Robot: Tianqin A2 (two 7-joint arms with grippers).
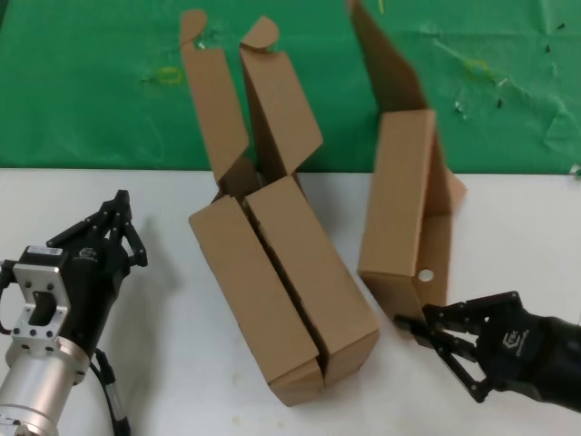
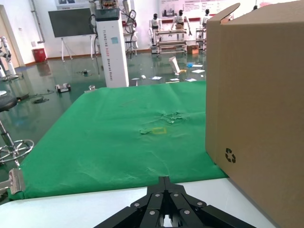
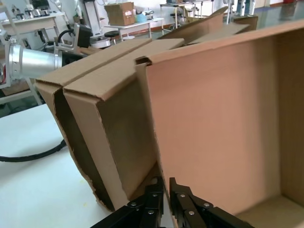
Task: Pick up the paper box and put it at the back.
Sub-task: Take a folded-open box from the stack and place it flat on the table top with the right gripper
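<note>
Paper box point(image 1: 406, 195) at centre right of the head view, tipped on edge on the white surface point(image 1: 163, 318), lid reaching up over the green cloth point(image 1: 91, 82). Right pincer point(image 1: 419, 329) at lower right, fingers drawn together on the box's near bottom corner. Left pincer point(image 1: 121, 218) at lower left, closed, empty, well apart from the two long boxes point(image 1: 281, 291) at centre.

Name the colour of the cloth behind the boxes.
Green cloth, with faint yellowish marks; the head view shows it best.
</note>
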